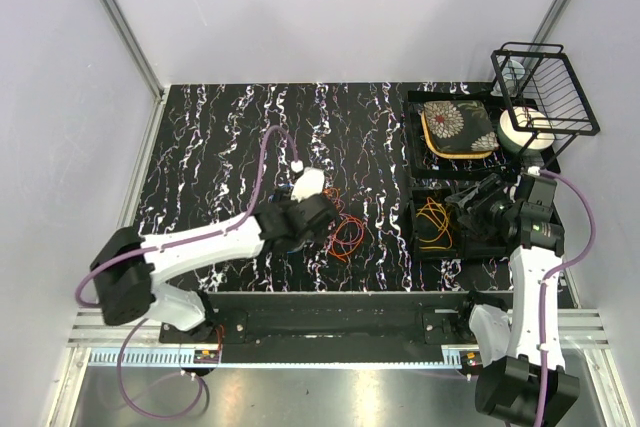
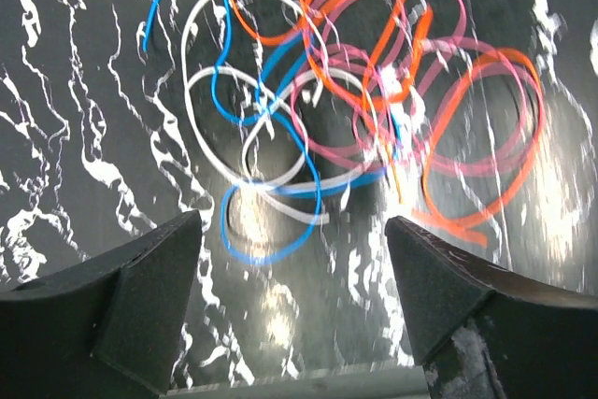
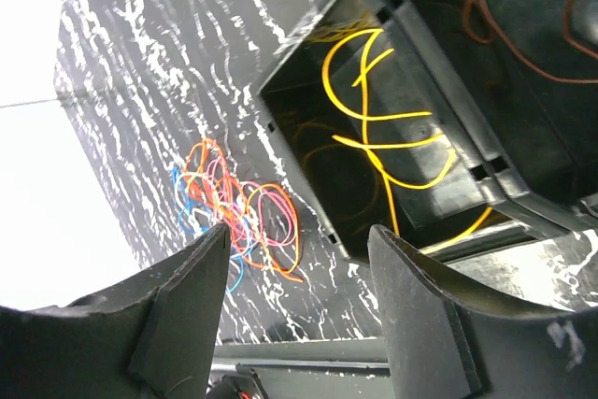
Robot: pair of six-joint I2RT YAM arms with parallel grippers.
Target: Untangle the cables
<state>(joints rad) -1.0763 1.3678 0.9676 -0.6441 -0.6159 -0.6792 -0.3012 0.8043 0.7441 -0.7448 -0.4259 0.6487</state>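
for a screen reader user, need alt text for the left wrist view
A tangle of thin blue, white, orange and pink wire loops lies on a black, white-veined tabletop, beyond the left gripper's two black fingers, which stand apart and hold nothing.

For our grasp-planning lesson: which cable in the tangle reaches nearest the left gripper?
The blue cable: its loop dips lowest, in between the open fingers of the left gripper, past the white, pink and orange ones.
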